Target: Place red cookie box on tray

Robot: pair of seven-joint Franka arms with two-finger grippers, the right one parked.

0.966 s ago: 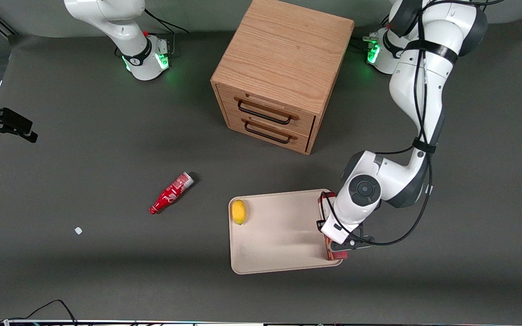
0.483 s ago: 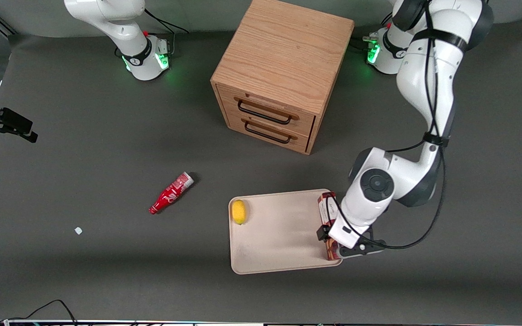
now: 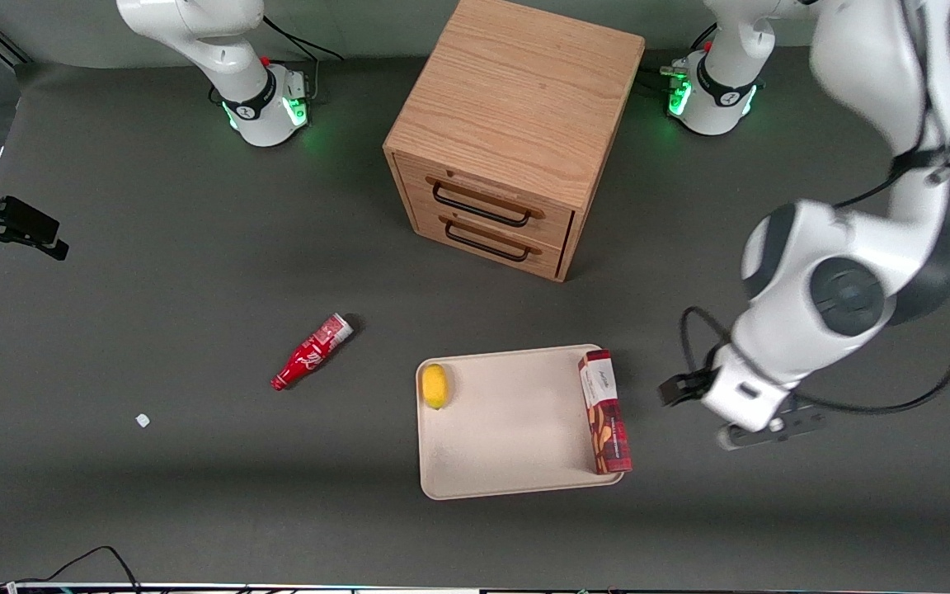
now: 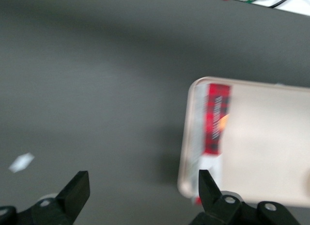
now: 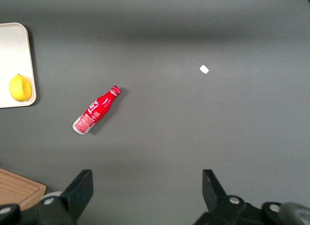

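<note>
Box drop looks done: red cookie box (image 3: 605,412) now lies flat on tray (image 3: 508,429) at its 3 o'clock rim, w/ nothing holding it. Gripper (image 4: 144,191) has backed off over bare table, clear of the tray toward the working arm's end, fingers (image 4: 77,188) spread wide & empty, so task seems complete.

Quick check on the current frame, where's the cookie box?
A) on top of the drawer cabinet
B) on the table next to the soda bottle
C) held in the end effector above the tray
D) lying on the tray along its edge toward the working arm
D: the cookie box lies on the tray along that edge, and the end effector is open, off to the side over the table.
</note>
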